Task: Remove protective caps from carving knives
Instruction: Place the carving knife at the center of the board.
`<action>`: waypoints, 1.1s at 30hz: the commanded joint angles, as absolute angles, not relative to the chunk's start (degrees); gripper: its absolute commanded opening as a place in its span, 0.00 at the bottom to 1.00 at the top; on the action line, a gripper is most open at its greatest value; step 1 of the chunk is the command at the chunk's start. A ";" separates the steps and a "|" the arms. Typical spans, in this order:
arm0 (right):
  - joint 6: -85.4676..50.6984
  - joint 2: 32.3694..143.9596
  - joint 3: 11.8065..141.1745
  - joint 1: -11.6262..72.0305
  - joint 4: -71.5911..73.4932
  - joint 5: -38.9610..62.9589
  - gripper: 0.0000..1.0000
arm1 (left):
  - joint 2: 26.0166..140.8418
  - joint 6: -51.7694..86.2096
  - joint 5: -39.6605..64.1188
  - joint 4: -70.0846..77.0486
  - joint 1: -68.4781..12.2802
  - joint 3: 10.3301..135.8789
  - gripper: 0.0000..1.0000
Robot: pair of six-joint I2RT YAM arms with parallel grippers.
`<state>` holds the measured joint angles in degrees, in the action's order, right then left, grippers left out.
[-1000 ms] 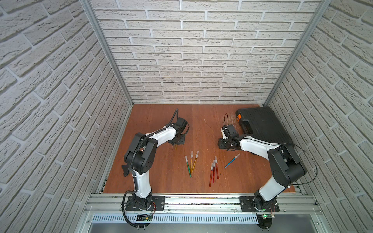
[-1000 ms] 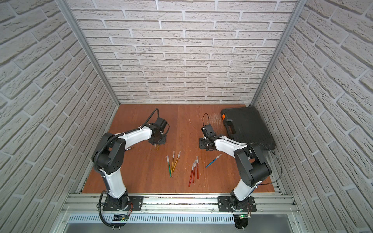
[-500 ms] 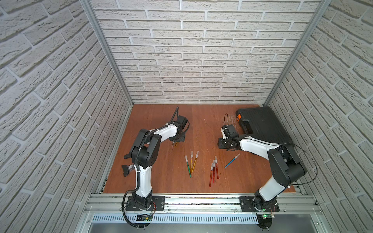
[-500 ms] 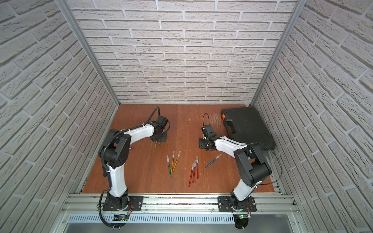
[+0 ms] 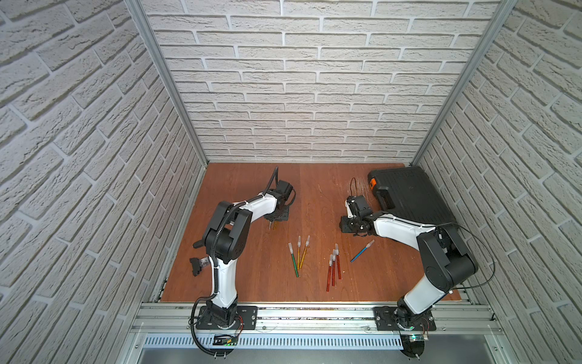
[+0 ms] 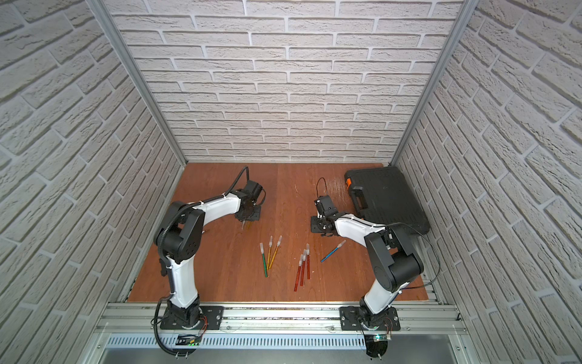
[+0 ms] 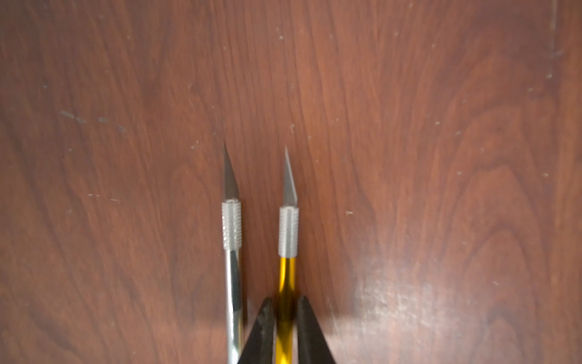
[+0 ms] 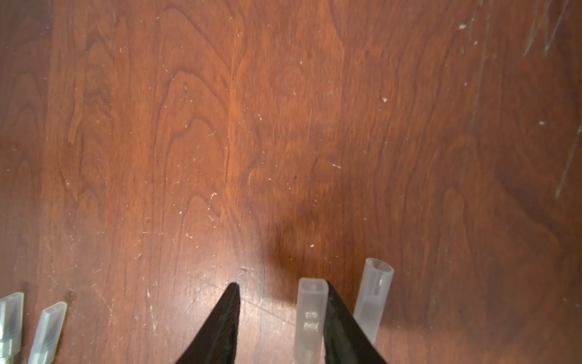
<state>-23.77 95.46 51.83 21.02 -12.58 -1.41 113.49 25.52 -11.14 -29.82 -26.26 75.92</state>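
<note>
The left gripper [image 7: 285, 304] has its two black fingers [image 7: 263, 318] set closely on either side of the gold knife [image 7: 287, 239]. The slivers between finger and handle are too dark to show whether it pinches the handle or just clears it. That knife's blade is bare, as is the blade of the silver knife [image 7: 232, 239] lying parallel just beside it. Both handles run out of the wrist view. In both top views this gripper, left of centre, hides almost all of the pair on the wooden table [image 5: 252, 283]. The right gripper [image 8: 281, 285] stands spread and pinches nothing. A loose cap [image 8: 311, 309] lies against the inner face of one finger and a second cap [image 8: 374, 293] lies just outside it, both cut off by the frame. Two further caps [image 8: 47, 327] lie well apart from these; the one at the very edge is cropped, and what it holds is unclear. In the lower middle of a top view lie a green knife [image 5: 293, 261], two gold capped knives [image 5: 299, 255], three red knives [image 5: 338, 264] and a blue knife [image 5: 361, 252], all capped. A black case [image 5: 409, 195] sits at right.
</note>
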 commanded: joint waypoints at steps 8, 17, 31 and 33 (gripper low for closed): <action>-24.90 93.84 51.75 21.44 -11.09 -0.83 0.43 | 115.13 25.49 -9.66 -30.96 -26.05 75.38 0.20; -24.67 91.90 51.15 21.45 -10.83 0.24 0.50 | 107.46 26.87 -10.52 -32.46 -28.19 75.62 0.21; -28.73 86.78 51.84 20.92 -13.37 6.34 0.57 | 91.29 36.75 5.74 -17.99 -34.44 61.19 0.21; -29.98 86.25 52.40 20.42 -14.19 7.97 0.57 | 89.96 39.32 8.84 -12.51 -35.91 58.20 0.21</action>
